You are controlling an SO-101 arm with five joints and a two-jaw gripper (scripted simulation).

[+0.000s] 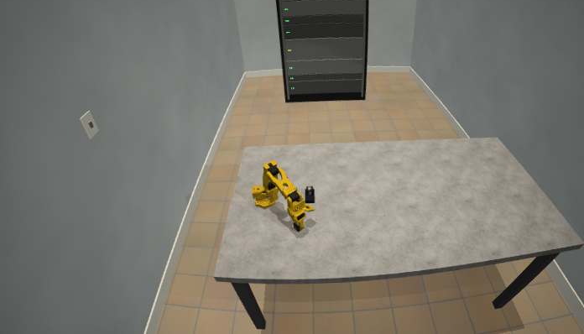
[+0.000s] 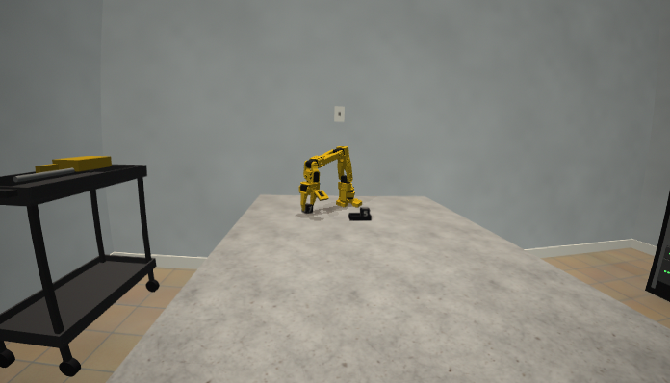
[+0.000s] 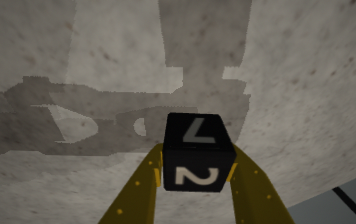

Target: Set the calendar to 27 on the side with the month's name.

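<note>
My gripper (image 1: 297, 227) (image 2: 307, 207) (image 3: 196, 165) is shut on a black cube (image 2: 309, 208) (image 3: 199, 150), with a fingertip on either side. In the wrist view this cube shows a white 2 on the face nearer the camera and a greyer 7 on the face beyond. It is very low over the table; whether it touches is too small to tell. The black tray (image 1: 310, 199) (image 2: 353, 217) lies on the table, away from the gripper. The other black cube (image 1: 310, 189) (image 2: 365, 212) stands at one end of it and shows a 5 in the exterior view. The month's name is not readable.
The grey table (image 1: 409, 209) (image 2: 355, 299) carries the arm, whose base (image 1: 264, 200) (image 2: 346, 201) is near one end. A black cart (image 2: 74, 188) stands beside the table and a server rack (image 1: 325, 45) beyond it.
</note>
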